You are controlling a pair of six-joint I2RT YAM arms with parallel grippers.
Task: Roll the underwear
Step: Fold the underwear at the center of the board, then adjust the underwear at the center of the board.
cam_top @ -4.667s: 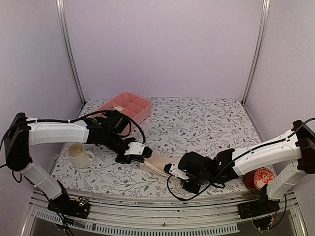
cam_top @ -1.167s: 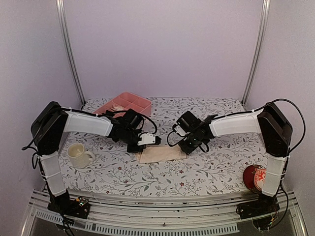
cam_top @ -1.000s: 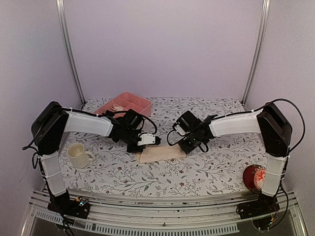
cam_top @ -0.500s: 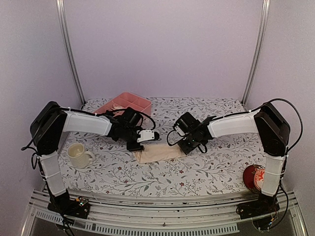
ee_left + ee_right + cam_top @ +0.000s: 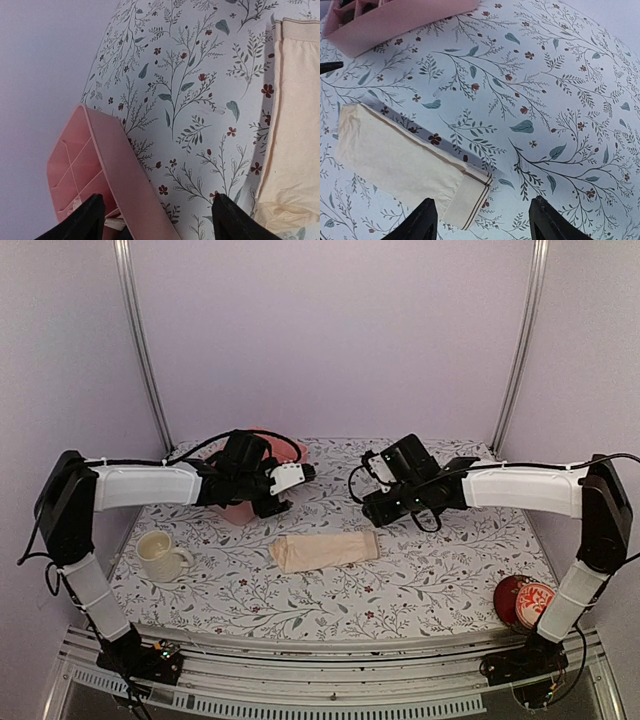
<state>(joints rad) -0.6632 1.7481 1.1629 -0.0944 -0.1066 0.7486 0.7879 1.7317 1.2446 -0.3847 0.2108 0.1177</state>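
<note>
Top external: underwear (image 5: pixel 325 550) flat on table (image 5: pixel 450 575) (folded) | left gripper (image 5: pixel 159 220) wide, empty | right gripper (image 5: pixel 483 220) wide, empty

Beige underwear (image 5: pixel 325 550), floral tablecloth (image 5: pixel 440 565), pink tray (image 5: pixel 127 187)

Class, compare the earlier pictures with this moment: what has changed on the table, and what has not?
The left fingers and right fingers opened, let go of the folded peach-beige underwear, then rose and drew away towards the back. The underwear's right end now lies further back; the mug and red round container stayed put.
</note>
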